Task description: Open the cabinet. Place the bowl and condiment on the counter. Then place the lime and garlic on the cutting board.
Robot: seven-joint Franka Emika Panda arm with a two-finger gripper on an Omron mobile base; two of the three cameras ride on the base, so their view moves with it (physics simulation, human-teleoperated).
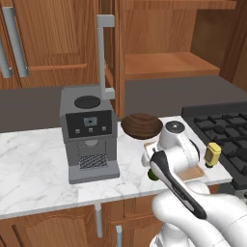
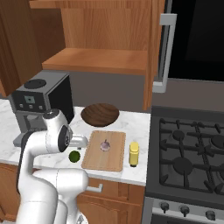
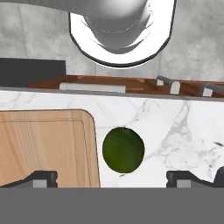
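Small round green lime [image 3: 123, 149] sits centred between the wide-open two-finger gripper [image 3: 112, 179] tips — on white marble counter [image 3: 175, 131], just beside light-brown wooden cutting board [image 3: 43, 146].

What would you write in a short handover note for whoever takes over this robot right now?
Gripper: open, empty, poised over the lime.
Cabinet: open.
Bowl and condiment: on the counter.
Garlic: on the cutting board.
Lime: on the counter, just off the board's edge.
Done: cabinet, bowl, condiment, garlic.
Left: move the lime onto the board.
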